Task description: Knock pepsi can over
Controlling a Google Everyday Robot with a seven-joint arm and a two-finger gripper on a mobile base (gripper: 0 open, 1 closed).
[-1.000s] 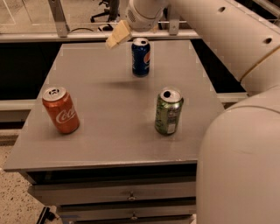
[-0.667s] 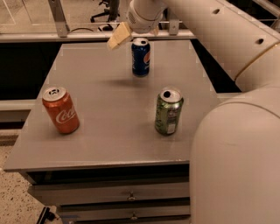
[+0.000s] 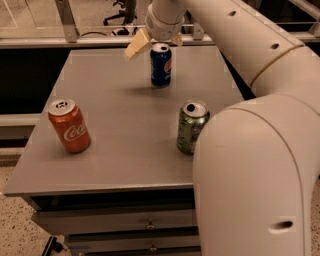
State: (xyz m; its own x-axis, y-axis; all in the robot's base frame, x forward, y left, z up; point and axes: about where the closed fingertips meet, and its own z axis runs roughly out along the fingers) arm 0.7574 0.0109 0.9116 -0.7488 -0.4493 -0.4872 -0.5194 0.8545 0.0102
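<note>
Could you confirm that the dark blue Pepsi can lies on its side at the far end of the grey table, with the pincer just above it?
Not quite: the camera view shows the dark blue aluminium Pepsi can standing upright, not on its side. It is at the far end of the grey table, with the pincer just above it.

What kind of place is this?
Likely a lab or office test space: a grey table with drawers, an office chair behind it, and the gripper poised just above the pepsi can.
</note>
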